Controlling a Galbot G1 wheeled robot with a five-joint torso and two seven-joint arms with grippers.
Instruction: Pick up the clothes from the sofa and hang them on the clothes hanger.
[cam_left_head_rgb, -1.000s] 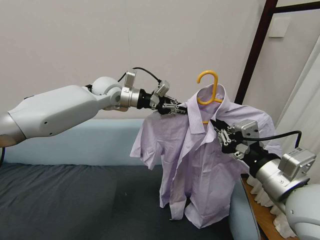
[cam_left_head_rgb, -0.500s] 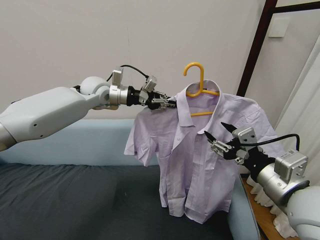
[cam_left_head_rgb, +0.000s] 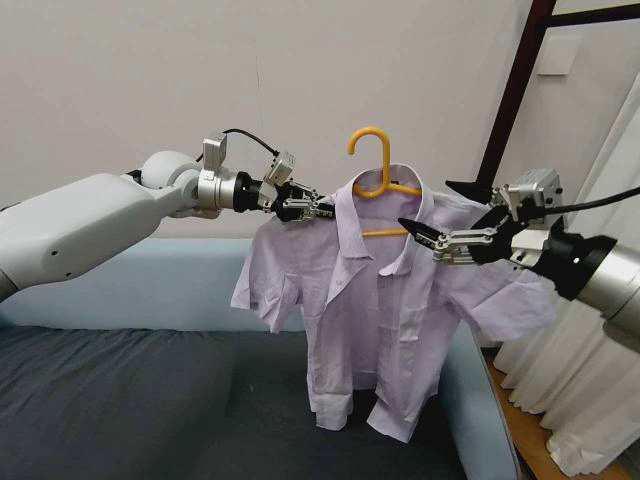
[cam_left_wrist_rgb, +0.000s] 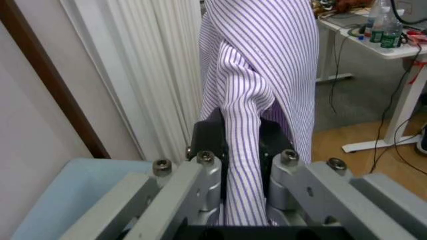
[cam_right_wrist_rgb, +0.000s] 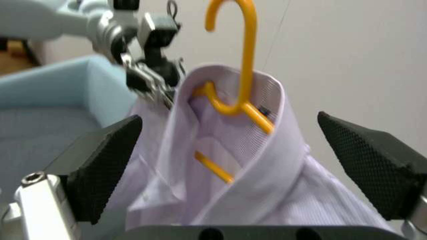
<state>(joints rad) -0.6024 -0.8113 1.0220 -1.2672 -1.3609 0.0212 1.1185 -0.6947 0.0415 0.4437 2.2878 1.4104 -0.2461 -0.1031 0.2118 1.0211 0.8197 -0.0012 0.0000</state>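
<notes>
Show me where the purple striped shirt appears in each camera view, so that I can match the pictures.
Head view: the shirt hangs at centre on the yellow hanger.
Left wrist view: a striped fold of the shirt rises from between the left gripper's fingers.
Right wrist view: the shirt's collar sits between the open right gripper's pads.
Shared landmark: the left gripper, shut on the shirt's shoulder.

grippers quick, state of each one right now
Left gripper: closed, holding the shirt by one shoulder.
Right gripper: open, holding nothing, near the shirt's other shoulder.
</notes>
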